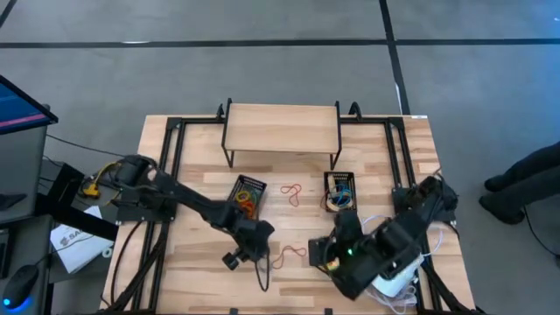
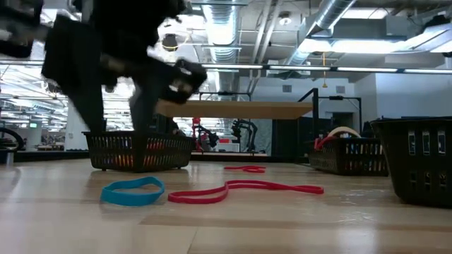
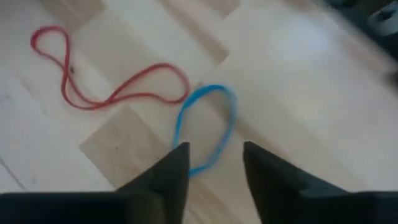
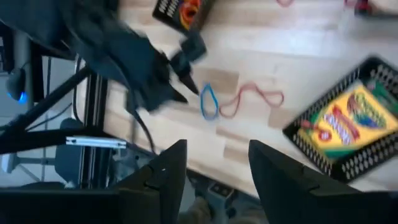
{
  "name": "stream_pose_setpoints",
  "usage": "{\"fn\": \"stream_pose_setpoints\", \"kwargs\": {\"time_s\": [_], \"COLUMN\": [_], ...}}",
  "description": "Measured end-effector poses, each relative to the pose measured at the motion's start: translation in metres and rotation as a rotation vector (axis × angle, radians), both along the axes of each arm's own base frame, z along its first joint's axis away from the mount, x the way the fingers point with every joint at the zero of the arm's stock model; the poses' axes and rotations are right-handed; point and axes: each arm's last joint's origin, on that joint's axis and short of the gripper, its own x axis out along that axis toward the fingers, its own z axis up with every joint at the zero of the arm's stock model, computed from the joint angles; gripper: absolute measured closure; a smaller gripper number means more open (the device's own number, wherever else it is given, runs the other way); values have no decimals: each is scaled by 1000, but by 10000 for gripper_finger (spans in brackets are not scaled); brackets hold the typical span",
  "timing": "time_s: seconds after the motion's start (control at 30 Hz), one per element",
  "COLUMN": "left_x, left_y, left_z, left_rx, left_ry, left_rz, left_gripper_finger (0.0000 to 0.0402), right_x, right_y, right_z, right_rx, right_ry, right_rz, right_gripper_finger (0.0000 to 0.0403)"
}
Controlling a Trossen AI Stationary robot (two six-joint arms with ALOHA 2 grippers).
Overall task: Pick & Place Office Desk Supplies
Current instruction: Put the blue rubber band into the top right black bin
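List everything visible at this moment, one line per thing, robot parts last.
Blue elastic loop: one, blue, flat on the table just ahead of the left claw.
Red elastic loop: one, red, beside the blue loop.
Second red loop: one, red, mid-table.
Mesh trays: two seen from above, black, left one and right one, both with supplies inside.
Crayon box: one, yellow-green, in a tray.
Wooden shelf: one, light, table's far edge.
Left claw: open, over blue loop.
Right claw: open, empty.

Grey floor [image 1: 262, 70] surrounds the pale wood worktop [image 1: 192, 271]; silver ceiling ducts [image 2: 339, 21] and strip lights [image 2: 374, 69] hang overhead.
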Motion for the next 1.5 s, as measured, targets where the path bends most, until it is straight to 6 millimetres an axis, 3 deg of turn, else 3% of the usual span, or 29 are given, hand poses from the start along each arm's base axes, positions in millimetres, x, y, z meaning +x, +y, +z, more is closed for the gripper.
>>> {"fn": "stream_pose_setpoints", "kwargs": {"time_s": [0.23, 0.37, 0.47, 0.6, 0.63, 0.73, 0.93, 1.07, 1.17, 1.3, 1.5], "left_x": [3, 5, 5, 6, 7, 10, 11, 6, -11, -47, -92], "left_y": [-15, -18, -19, -19, -19, -18, 6, 38, 64, 97, 122], "left_z": [-34, -46, -47, -40, -37, -30, 15, 70, 114, 168, 215], "left_rx": [150, 167, 166, 131, 109, 52, -43, -190, -286, -444, -860], "left_ry": [3, 20, 17, -13, -21, -48, -124, -237, -329, -440, -364], "left_rz": [20, 20, 13, 10, 10, 51, 177, 307, 395, 479, 466], "left_gripper_finger": [167, 154, 203, 354, 376, 393, 400, 400, 400, 401, 401], "right_x": [13, 17, 19, 20, 20, 17, 9, 5, 4, 9, 41], "right_y": [-21, -26, -30, -31, -31, -31, -19, -13, -13, -21, -36], "right_z": [3, 3, 3, 4, 4, 5, 8, 9, 10, 12, 27], "right_rx": [-62, -73, -76, -104, -110, -140, -241, -283, -380, -511, -768], "right_ry": [12, 10, 9, -19, -31, -70, -180, -214, -228, -213, -241], "right_rz": [39, 45, 34, 5, -15, -86, -133, -129, -97, -56, 58], "right_gripper_finger": [234, 234, 234, 234, 234, 234, 234, 234, 234, 234, 234]}}
